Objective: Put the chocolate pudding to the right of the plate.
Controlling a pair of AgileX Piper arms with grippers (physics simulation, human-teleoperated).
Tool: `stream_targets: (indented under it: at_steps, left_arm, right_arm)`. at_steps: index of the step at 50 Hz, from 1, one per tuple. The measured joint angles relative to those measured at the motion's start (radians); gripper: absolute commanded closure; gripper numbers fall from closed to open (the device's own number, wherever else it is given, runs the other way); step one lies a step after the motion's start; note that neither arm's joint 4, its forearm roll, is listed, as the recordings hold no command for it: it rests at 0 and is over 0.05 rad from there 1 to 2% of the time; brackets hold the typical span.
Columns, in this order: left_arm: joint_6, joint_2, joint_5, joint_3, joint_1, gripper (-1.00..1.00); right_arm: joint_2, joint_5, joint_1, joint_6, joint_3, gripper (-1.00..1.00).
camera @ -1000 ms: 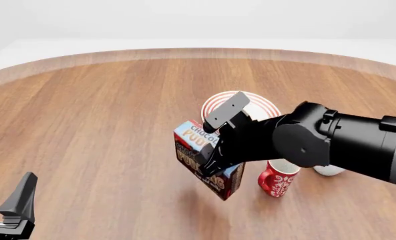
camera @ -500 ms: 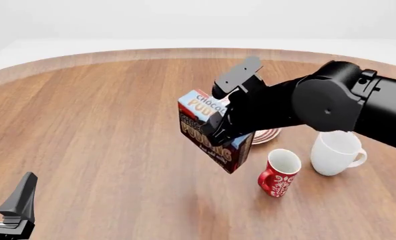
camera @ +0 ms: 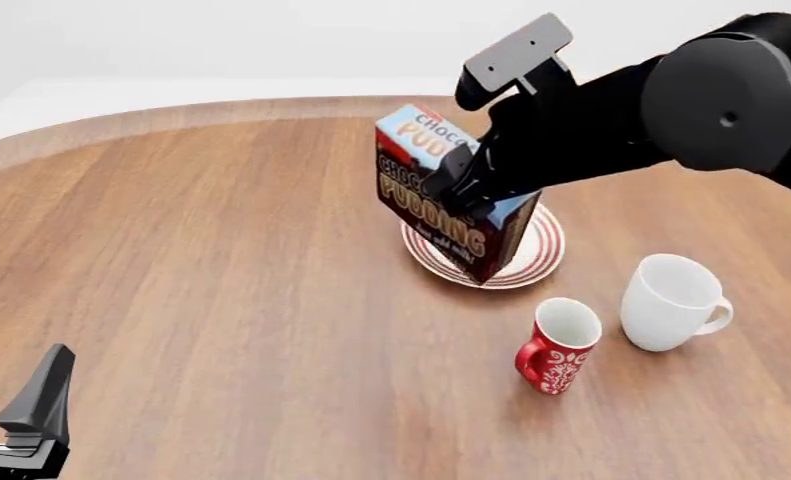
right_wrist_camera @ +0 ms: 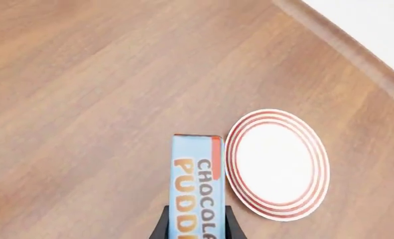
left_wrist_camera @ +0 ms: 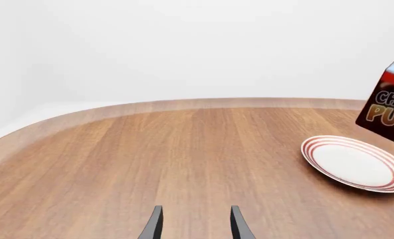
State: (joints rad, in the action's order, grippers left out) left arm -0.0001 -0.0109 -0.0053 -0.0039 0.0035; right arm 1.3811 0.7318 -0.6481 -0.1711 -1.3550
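Two mugs, a red patterned one [camera: 555,356] and a plain white one [camera: 670,301], stand right of the red-ringed white plate [camera: 535,262] on the wooden table [camera: 208,260]. My right gripper [camera: 465,192] clamps the blue-topped brown chocolate pudding box [camera: 449,200], tilted, in the air over the plate's left edge. My left gripper [left_wrist_camera: 194,224] hangs spread, far left, with bare wood ahead.

Right gripper [right_wrist_camera: 195,219] clamps the chocolate pudding [right_wrist_camera: 195,184] above the table [right_wrist_camera: 83,99], beside the plate [right_wrist_camera: 276,164]
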Motion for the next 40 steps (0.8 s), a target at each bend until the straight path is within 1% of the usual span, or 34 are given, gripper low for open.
stream_targets:
  at_steps: [25,40]
  left_arm:
    - [0.000,0.000,0.000,0.000,0.000,-1.00]
    - [0.000,0.000,0.000,0.000,0.000,-1.00]
  right_arm:
    - [0.045,0.046,0.084,-0.017,-0.119,1.00]
    - [0.084,0.084,0.124,-0.012,-0.203,1.00]
